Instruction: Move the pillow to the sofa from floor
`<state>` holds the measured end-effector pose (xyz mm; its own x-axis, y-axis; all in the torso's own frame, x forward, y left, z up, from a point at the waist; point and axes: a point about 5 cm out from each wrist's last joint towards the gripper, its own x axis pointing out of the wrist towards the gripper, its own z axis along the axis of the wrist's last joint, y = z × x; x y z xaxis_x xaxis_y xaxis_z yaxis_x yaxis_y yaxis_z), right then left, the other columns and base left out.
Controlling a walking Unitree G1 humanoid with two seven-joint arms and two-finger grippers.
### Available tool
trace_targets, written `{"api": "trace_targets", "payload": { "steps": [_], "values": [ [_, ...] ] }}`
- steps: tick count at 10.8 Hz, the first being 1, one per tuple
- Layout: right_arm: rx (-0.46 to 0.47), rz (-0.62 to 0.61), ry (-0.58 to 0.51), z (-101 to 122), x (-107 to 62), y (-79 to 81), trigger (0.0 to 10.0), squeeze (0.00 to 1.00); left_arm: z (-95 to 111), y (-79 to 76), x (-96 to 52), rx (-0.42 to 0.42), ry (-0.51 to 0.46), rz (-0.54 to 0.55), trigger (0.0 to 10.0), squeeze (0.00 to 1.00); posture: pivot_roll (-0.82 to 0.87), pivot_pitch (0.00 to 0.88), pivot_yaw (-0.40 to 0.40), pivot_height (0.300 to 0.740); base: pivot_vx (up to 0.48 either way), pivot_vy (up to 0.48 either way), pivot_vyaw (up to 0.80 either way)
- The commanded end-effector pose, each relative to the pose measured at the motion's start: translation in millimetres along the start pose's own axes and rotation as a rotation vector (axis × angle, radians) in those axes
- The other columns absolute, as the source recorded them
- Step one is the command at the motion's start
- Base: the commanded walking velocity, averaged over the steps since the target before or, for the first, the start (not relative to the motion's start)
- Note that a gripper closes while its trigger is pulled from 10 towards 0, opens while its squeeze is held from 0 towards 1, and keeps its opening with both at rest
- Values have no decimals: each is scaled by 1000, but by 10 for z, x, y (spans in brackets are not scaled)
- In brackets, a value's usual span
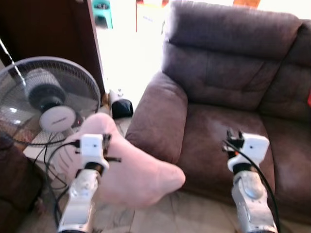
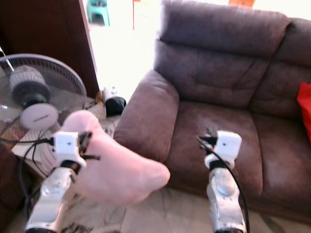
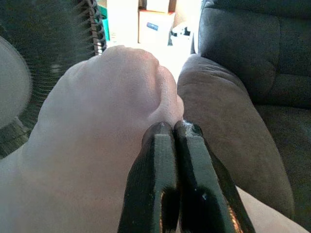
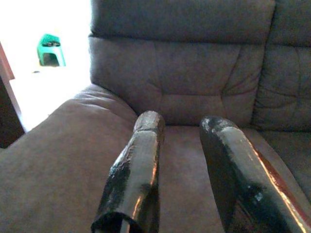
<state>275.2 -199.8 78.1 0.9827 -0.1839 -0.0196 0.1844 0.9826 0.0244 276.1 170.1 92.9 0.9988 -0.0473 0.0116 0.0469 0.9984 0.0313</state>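
**Pillow held off the floor beside the sofa arm**

Being gripped at lower left of the head views, the pale pink pillow point(image 1: 131, 170) is being held by the left gripper point(image 3: 173, 130), whose two black fingers are pressed together on a pinch of the fabric. The pillow is being carried clear of the tiled floor point(image 1: 184, 213), with its right corner sitting just beside the front of the brown sofa point(image 1: 233, 73) and its rounded armrest point(image 1: 158, 114). The right gripper point(image 4: 182, 124) is being held at lower right of the frame, over the front of the seat cushion point(image 1: 209, 131); its fingers are parted, with nothing between them. A standing fan point(image 1: 46, 99) is being seen at the left edge, close behind the pillow, with cables point(image 1: 48, 160) trailing beneath it. A small dark object point(image 1: 121, 108) is lying on the floor between fan and armrest. A green stool point(image 4: 50, 47) is standing in the bright doorway at upper left. Something red point(image 2: 304, 109) is showing at the right edge on the sofa.
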Motion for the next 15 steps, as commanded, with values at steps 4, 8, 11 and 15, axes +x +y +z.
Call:
{"api": "trace_targets", "payload": {
  "steps": [4,8,11,15],
  "values": [
    [-13,-9,-19,34,3,-46,10000,0,202,-23,51,23,-104,-9,10000,0,56,14,-33,740,0,-244,-352],
    [-15,-11,-15,24,-9,-46,10000,0,207,-22,49,25,-104,-10,10000,0,56,22,-32,740,0,-241,0],
    [-14,-10,-17,25,-10,-43,10000,0,218,-12,53,29,-107,-6,10000,0,56,28,-33,740,0,-241,0],
    [-14,-6,-20,22,-19,-37,10000,0,229,-4,55,21,-116,0,10000,0,58,17,-33,740,0,-182,0]
  ]
}}
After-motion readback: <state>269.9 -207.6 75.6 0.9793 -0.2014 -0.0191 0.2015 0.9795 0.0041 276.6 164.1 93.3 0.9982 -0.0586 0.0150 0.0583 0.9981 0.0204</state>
